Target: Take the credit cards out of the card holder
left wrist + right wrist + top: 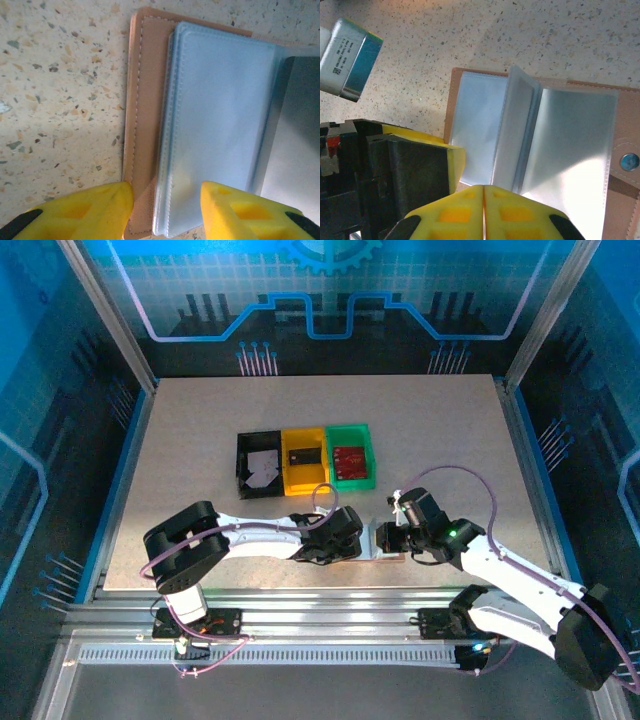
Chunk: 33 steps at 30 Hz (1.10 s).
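The card holder [145, 100] lies open on the table [200, 440], its clear sleeves [570, 145] fanned up. The left gripper [166, 197] stands part open, one finger on either side of the holder's left edge. The right gripper [484, 192] has its fingers pressed together at the edge of the holder's sleeves; whether they pinch one I cannot tell. The credit cards [350, 457] lie in the coloured trays [305, 481] beyond the holder.

Tan card holder [555, 140] lies open, clear sleeves fanned; several credit cards [350, 458] lie well beyond it
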Each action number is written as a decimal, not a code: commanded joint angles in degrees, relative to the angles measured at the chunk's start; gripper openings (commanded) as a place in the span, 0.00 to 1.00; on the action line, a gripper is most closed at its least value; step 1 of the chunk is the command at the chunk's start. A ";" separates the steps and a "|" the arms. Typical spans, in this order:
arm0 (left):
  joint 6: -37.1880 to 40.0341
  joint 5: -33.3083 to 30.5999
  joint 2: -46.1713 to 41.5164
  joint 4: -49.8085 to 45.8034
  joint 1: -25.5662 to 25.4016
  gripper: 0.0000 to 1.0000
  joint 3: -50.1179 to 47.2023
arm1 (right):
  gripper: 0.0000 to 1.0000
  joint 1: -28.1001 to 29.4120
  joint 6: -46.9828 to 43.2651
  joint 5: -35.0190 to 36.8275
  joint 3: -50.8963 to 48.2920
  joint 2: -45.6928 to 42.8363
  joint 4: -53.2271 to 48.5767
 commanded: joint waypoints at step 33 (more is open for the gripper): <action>-0.52 0.90 -1.37 -4.31 -1.85 0.44 -4.19 | 0.01 -3.19 -1.12 5.27 -1.61 0.23 -6.94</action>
